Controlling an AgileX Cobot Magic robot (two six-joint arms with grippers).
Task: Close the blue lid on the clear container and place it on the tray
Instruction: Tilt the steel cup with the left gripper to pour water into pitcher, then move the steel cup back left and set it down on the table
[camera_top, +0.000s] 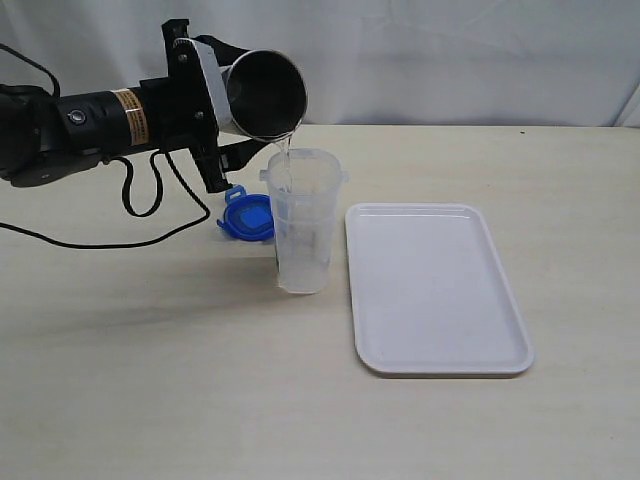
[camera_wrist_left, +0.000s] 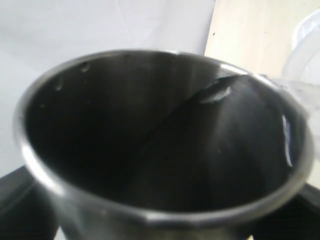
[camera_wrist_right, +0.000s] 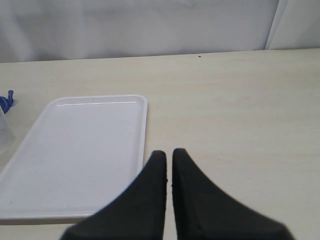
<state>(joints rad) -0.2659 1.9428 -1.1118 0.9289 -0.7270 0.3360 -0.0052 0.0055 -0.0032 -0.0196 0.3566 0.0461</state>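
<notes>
Left jaws clamp cup (camera_top: 265, 95), right jaws closed

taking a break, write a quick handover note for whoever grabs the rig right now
Left gripper: clamped on the steel cup, tipped over the clear container, water pouring in.
Right gripper: shut, holding nothing, raised beside the tray.
Blue lid: lying on the table next to the container, on the side away from the tray, not fitted.
Container: upright on the table just off the tray's edge, not on it.
Done: none of the lid or tray steps.
Left: finish pouring, put the cup down, snap the lid on, set the container on the tray.
</notes>
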